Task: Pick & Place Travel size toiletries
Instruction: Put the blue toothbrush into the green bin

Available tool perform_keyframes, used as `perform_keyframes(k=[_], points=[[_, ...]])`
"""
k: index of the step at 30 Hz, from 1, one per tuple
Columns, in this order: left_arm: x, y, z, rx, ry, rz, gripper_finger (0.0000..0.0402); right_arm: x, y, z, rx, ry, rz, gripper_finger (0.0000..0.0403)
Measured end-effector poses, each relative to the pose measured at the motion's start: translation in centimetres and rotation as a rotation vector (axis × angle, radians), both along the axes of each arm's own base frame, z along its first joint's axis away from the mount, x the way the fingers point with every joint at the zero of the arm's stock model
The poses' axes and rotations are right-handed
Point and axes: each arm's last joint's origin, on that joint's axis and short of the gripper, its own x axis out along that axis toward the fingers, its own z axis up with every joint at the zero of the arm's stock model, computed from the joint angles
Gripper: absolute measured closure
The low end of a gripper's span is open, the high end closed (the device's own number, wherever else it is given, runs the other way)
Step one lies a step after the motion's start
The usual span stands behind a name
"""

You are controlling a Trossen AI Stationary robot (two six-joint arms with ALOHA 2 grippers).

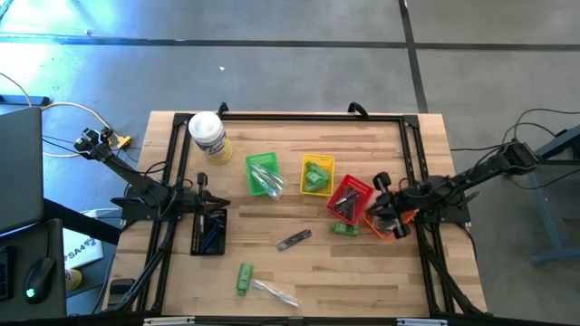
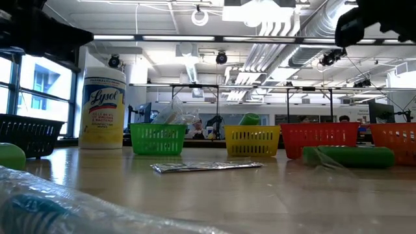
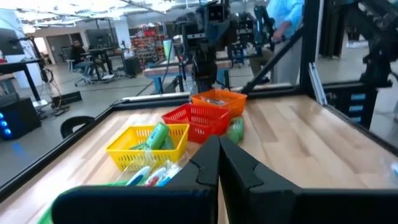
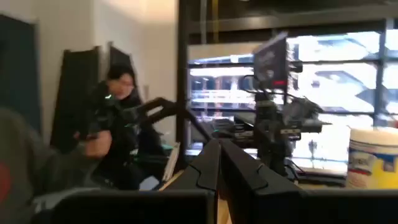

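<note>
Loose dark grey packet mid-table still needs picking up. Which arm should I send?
Probably the right. The dark grey packet lies about equally far from both tools; the left is shut and empty above the black basket. The right tool, also shut, sits beyond the red basket.

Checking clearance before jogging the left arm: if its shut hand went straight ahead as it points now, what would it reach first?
Probably the yellow basket or the red basket beyond the left hand; depth is unclear.

White wipes jar (image 1: pixel 208 137), coloured mesh baskets (image 1: pixel 317 175)
</note>
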Motion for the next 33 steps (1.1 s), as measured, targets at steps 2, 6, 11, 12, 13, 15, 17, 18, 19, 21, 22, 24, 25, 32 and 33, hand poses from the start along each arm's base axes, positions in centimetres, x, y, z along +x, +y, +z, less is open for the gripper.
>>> perform_keyframes(k=[2, 6, 11, 12, 13, 15, 17, 18, 19, 21, 22, 24, 25, 32, 33], points=[[0.0, 0.0, 0.0, -0.016, -0.003, -0.001, 0.0402, 1.0, 0.3, 1.1, 0.016, 0.067, -0.038, 0.0396], [0.0, 0.0, 0.1, -0.022, -0.007, -0.001, 0.0402, 4.2, 1.8, 3.3, -0.062, 0.329, -0.157, 0.0396], [0.0, 0.0, 0.1, -0.023, -0.007, -0.001, 0.0402, 9.1, 4.4, 5.9, -0.142, 0.474, -0.216, 0.04], [0.0, 0.0, 0.1, -0.023, -0.007, 0.0, 0.0401, 10.2, 4.8, 6.3, -0.146, 0.495, -0.216, 0.0399], [0.0, 0.0, 0.1, -0.021, -0.006, 0.0, 0.0401, 11.2, 5.3, 6.6, -0.142, 0.519, -0.217, 0.0398], [0.0, 0.1, 0.1, -0.02, -0.006, 0.021, 0.0402, 13.1, 6.1, 6.8, -0.135, 0.592, -0.209, 0.0396], [0.0, 0.2, 0.1, -0.047, -0.012, 0.066, 0.0402, 14.8, 6.9, 6.3, -0.127, 0.699, -0.17, 0.0394], [0.0, 0.3, 0.1, -0.066, -0.012, 0.087, 0.0402, 15.8, 7.3, 6.1, -0.121, 0.743, -0.15, 0.0392], [0.0, 0.3, 0.1, -0.077, -0.013, 0.1, 0.0402, 16.7, 7.7, 5.6, -0.112, 0.787, -0.141, 0.0392], [0.0, 0.3, 0.1, -0.083, -0.013, 0.111, 0.0402, 18.5, 8.4, 4.6, -0.088, 0.867, -0.145, 0.0393], [0.0, 0.3, 0.1, -0.083, -0.013, 0.111, 0.0402, 19.4, 8.8, 4.1, -0.073, 0.894, -0.15, 0.0394], [0.0, 0.3, 0.1, -0.09, -0.014, 0.108, 0.0402, 21.1, 9.6, 3.4, -0.038, 0.934, -0.145, 0.0395], [0.0, 0.3, 0.1, -0.104, -0.016, 0.103, 0.0402, 21.9, 10.0, 3.2, -0.013, 0.947, -0.137, 0.0394], [0.0, 0.2, 0.0, -0.213, -0.02, 0.059, 0.0402, 26.5, 13.3, 0.8, 0.046, 1.122, -0.048, 0.03], [0.0, 0.1, 0.0, -0.21, -0.014, 0.036, 0.0402, 27.1, 13.7, 0.6, 0.053, 1.128, -0.053, 0.0278]])
